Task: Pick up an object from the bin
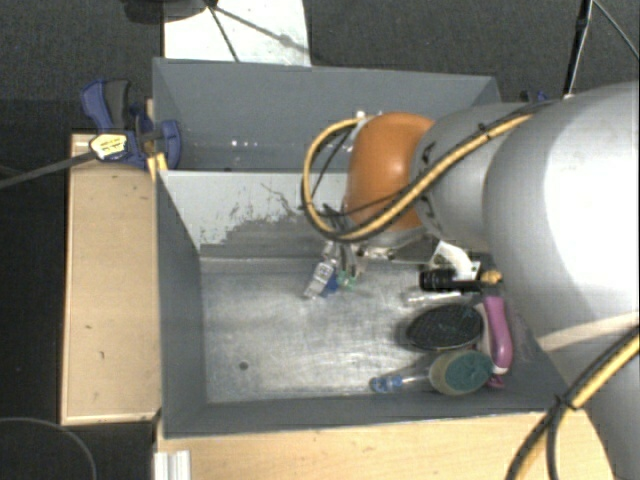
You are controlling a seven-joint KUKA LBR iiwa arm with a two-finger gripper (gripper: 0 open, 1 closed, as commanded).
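Note:
My gripper (339, 269) hangs under the orange wrist cover, low over the bin floor near the middle of the back wall. Just below its tip lies a small clear and bluish thing (318, 285) with a little green piece (348, 281) beside it. Whether the gripper touches either one I cannot make out. To the right, near the arm, a black pen-like thing with a brass tip (456, 280) lies across the floor.
At the front right lie a black oval brush (443, 327) with a purple handle (497, 334), a round teal-faced tool (462, 371) with a clear blue handle (395, 381), and a white piece (454, 257). The arm covers the bin's right side.

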